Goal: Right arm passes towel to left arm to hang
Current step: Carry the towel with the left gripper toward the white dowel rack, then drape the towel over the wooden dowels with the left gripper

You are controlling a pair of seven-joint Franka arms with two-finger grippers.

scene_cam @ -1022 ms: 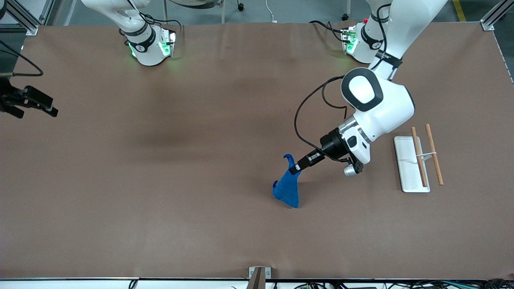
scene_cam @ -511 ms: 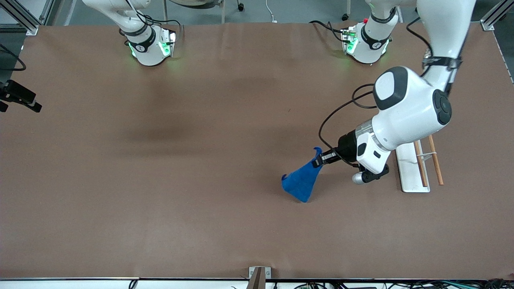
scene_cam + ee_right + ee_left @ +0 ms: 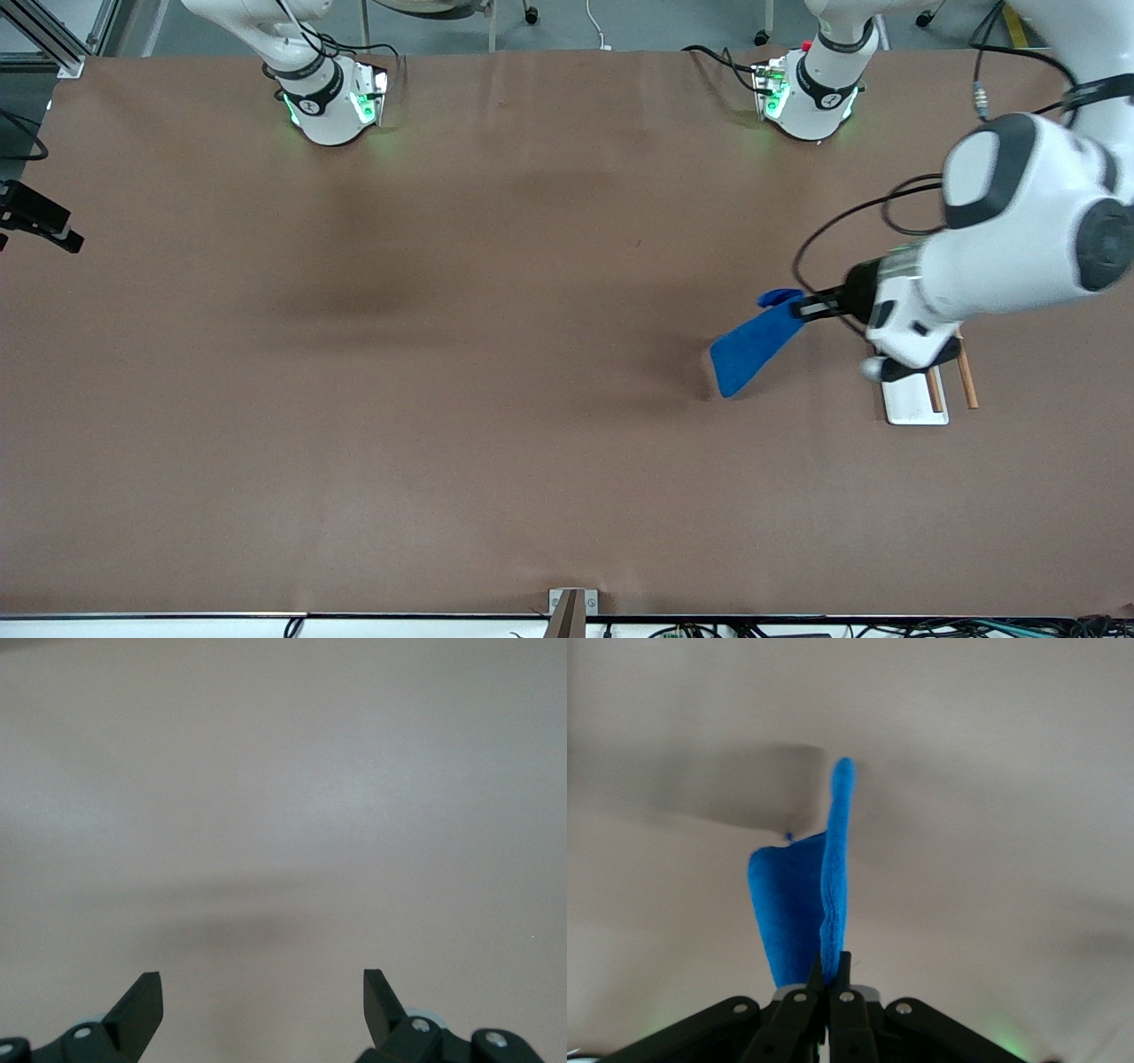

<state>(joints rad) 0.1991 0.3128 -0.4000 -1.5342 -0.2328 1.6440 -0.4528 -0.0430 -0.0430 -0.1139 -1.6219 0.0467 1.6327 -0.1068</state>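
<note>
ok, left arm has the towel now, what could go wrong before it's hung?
1. The left gripper pinches only an edge of the towel; the hanging cloth might slip free.
2. The left arm's wrist covers much of the white tray and wooden rods, so the swinging cloth could snag or miss a rod.
The right gripper waits open at the table's right-arm end.

Right gripper [image 3: 263,1005] over bare brown table [image 3: 283,797], fingers [image 3: 142,1001] spread wide, nothing between

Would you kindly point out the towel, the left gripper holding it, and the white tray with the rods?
towel [image 3: 749,353]: front view, middle of the hanging blue cloth.
left gripper [image 3: 804,307]: front view, fingertips shut on the towel's upper corner.
white tray [image 3: 908,406]: front view, its bare end nearest the camera.
</note>
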